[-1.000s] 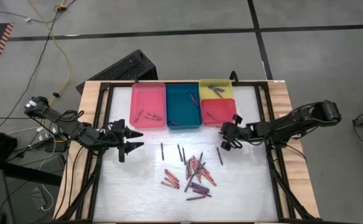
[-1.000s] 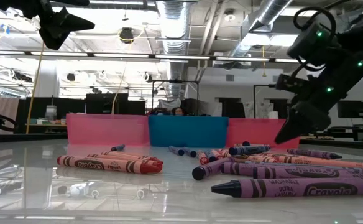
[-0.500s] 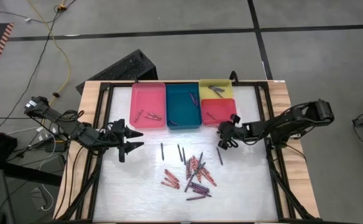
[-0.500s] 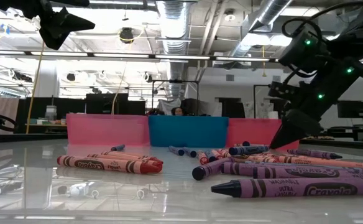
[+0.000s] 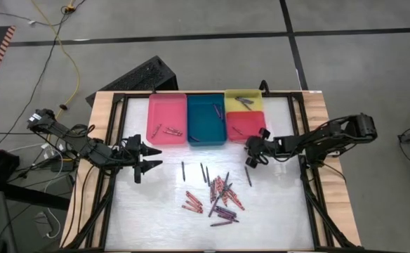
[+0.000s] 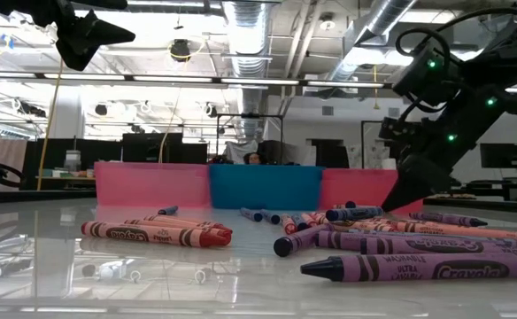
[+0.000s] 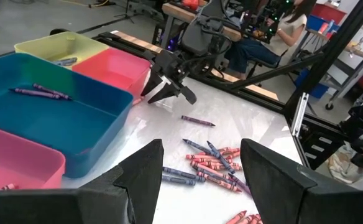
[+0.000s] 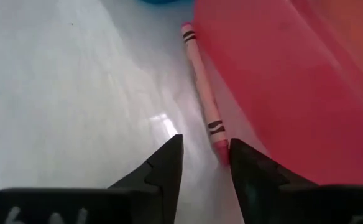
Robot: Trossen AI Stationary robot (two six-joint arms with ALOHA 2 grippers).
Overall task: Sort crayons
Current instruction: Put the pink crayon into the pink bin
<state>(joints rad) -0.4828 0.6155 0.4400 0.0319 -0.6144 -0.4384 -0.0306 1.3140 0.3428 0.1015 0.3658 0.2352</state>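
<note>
Your right gripper (image 8: pixel 205 163) has dropped beside the red tray (image 8: pixel 281 74) | fingers apart, empty | probably lining up the pink crayon (image 8: pixel 203 99).

Right gripper (image 5: pixel 250 159) nearer the red tray (image 5: pixel 241 124).

Setting: robotics lab or workshop. Evidence: exposed silver ceiling ducts (image 6: pixel 267 27), grey concrete floor (image 5: pixel 359 77), yellow cable (image 5: pixel 70 53), dark computer monitors (image 6: pixel 152 146).

Bright overhead ceiling lights (image 6: pixel 241 81) above me, glare on my white tabletop (image 6: pixel 55 266), nearest crayons (image 6: pixel 422 266) sharp
</note>
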